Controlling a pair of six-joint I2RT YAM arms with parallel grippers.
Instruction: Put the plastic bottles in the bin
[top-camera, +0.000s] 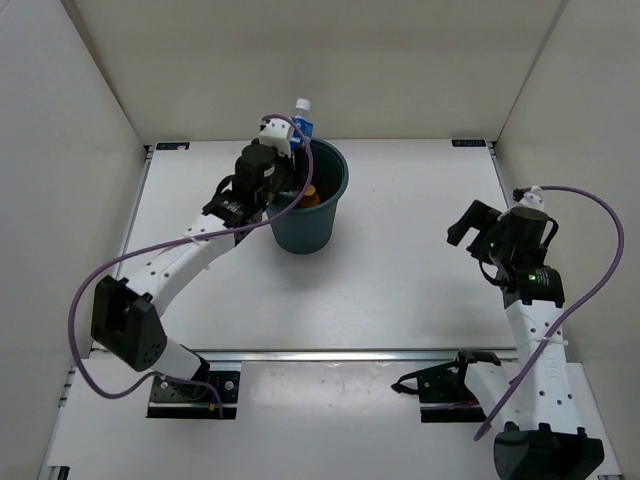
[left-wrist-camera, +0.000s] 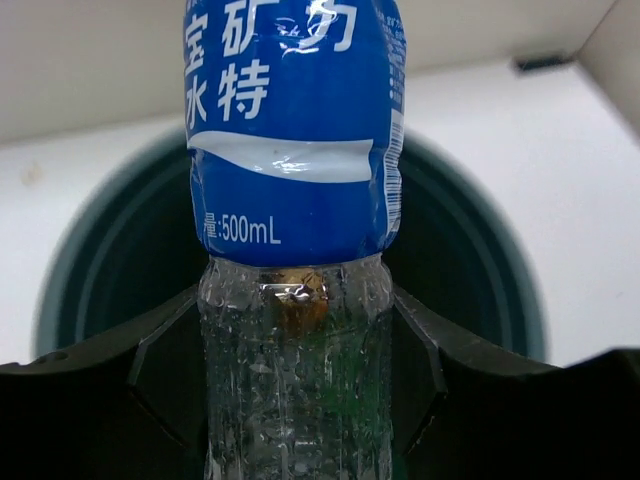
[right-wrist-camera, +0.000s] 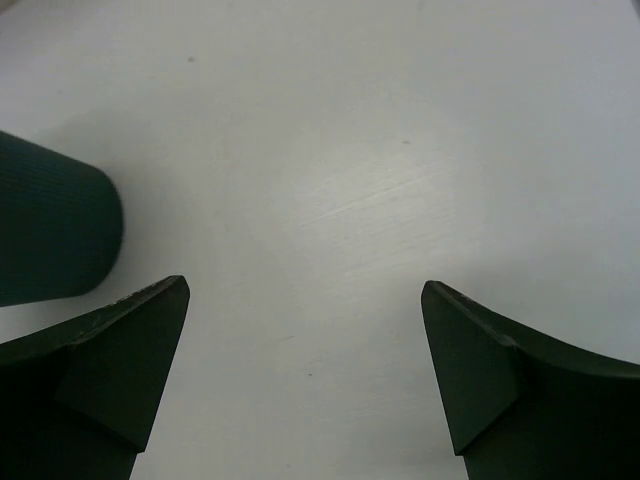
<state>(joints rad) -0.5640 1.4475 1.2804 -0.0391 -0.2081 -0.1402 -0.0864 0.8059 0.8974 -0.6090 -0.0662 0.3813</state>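
Left jaws opening, right jaws apart

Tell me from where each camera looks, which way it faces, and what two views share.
Top external: above and behind the arm bases, looking down at the table; both arms show.
Left wrist: on the left arm, looking along the left gripper, which releases the blue-label bottle, into the bin.
Right wrist: on the right arm, facing the table; the right gripper, open, frames it.
Shared: top and left wrist both show bottle over bin.
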